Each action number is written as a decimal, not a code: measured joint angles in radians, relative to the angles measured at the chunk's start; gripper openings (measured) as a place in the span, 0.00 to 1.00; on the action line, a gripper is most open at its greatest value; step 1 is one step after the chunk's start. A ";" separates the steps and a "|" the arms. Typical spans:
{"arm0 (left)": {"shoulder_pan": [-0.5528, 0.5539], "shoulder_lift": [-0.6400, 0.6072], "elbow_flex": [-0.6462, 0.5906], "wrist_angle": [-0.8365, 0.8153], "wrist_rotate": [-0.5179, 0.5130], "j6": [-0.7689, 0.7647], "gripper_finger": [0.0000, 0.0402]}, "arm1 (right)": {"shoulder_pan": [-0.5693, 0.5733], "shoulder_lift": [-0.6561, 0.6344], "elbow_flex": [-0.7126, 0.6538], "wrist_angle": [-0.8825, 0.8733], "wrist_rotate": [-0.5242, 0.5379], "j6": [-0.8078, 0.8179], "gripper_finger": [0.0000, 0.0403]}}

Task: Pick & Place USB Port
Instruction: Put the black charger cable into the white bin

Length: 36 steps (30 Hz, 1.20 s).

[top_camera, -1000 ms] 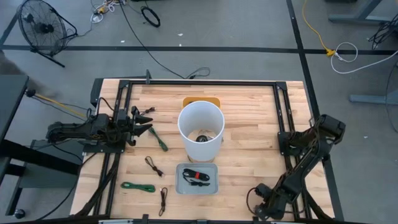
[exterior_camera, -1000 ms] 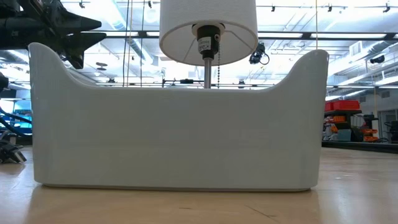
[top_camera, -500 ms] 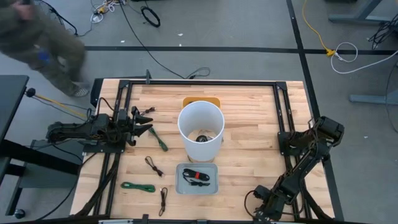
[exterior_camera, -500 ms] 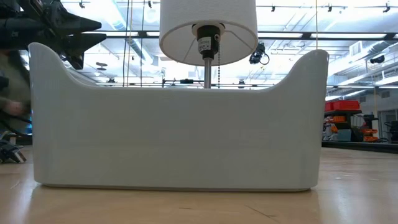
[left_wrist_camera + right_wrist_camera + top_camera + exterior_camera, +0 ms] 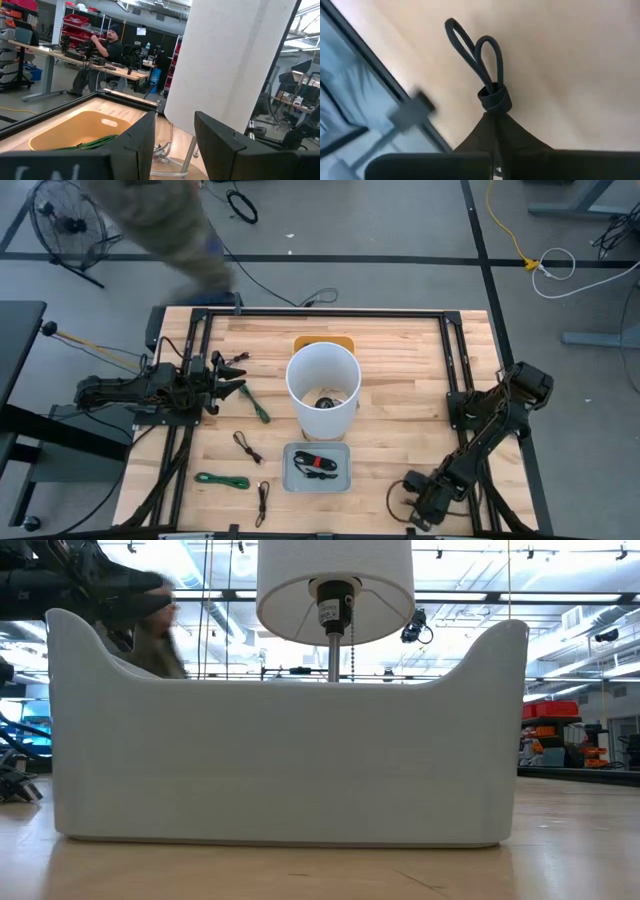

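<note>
A black USB cable [image 5: 482, 65], coiled and tied into a small bundle, sits at my right gripper [image 5: 495, 119], which is shut on it near the table's front edge, right of the middle [image 5: 412, 502]. Its loops [image 5: 398, 496] stick out toward the left. My left gripper [image 5: 238, 386] hovers open at the left, pointing at the white lamp [image 5: 322, 388]. A grey tray [image 5: 317, 480] in front of the lamp holds a black and red cable. A yellow bin [image 5: 75, 131] behind the lamp holds a green cable. My right gripper pinches the black cable's tied end [image 5: 492, 100] between its two fingers, right at the wrap around the bundle. The fingers come from above, slanting down toward the table. The two loops [image 5: 470, 45] reach out beyond the fingertips; whether they rest on the wood I cannot tell.
Loose cables lie on the left half: a green one [image 5: 258, 408], a black one [image 5: 246, 446], another green one [image 5: 222, 480] and a black one [image 5: 262, 502]. A black frame [image 5: 320, 313] borders the table. A person passes beyond the far left corner [image 5: 165, 220].
My right gripper has edged a little back from the table's front edge. A person has walked past the table's far left side, from left to right.
</note>
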 joint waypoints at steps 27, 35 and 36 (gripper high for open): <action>0.000 0.000 0.000 -0.031 0.000 -0.008 0.36 | -0.348 -0.202 0.003 0.567 0.460 -0.875 0.00; 0.000 0.000 0.000 -0.033 0.000 -0.026 0.36 | -0.381 -0.182 0.003 0.602 0.524 -0.993 0.00; 0.000 0.000 0.000 -0.033 0.000 -0.026 0.36 | -0.382 -0.171 0.003 0.607 0.531 -1.006 0.00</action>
